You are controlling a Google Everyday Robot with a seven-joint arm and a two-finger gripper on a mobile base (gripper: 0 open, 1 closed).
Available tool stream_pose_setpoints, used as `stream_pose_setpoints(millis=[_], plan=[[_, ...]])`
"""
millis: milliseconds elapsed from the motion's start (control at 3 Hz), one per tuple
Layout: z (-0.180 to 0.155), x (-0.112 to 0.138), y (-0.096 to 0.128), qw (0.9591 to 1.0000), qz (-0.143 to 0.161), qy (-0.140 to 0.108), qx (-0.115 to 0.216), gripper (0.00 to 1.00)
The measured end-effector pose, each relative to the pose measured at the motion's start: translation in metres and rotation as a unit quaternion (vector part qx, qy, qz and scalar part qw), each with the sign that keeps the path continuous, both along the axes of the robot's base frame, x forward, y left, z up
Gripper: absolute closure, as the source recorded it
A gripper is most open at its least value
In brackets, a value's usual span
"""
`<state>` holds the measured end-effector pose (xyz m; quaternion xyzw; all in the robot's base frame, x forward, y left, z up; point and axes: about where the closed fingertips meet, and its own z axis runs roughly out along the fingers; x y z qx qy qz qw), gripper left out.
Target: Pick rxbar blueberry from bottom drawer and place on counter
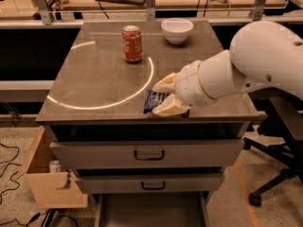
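My gripper [163, 96] is over the front right part of the counter [94, 79], its two pale fingers [165, 84] shut on the rxbar blueberry [152, 100], a dark blue flat bar. The bar lies low over or on the counter top near its front edge; I cannot tell whether it touches. The white arm comes in from the right. The bottom drawer [151, 212] stands pulled open at the bottom of the view, its grey floor bare.
A red-orange soda can [132, 43] and a white bowl [177, 30] stand at the back of the counter. Two closed drawer fronts [147, 154] with dark handles sit below. A cardboard box [45, 183] is at the left, an office chair [279, 141] at the right.
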<state>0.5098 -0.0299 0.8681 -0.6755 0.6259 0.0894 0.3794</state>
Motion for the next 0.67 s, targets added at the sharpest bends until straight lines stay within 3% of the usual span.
stream_pose_setpoints(millis=[667], plan=[[-0.026, 0.081, 0.037, 0.9964, 0.056, -0.014, 0.061, 1.0]])
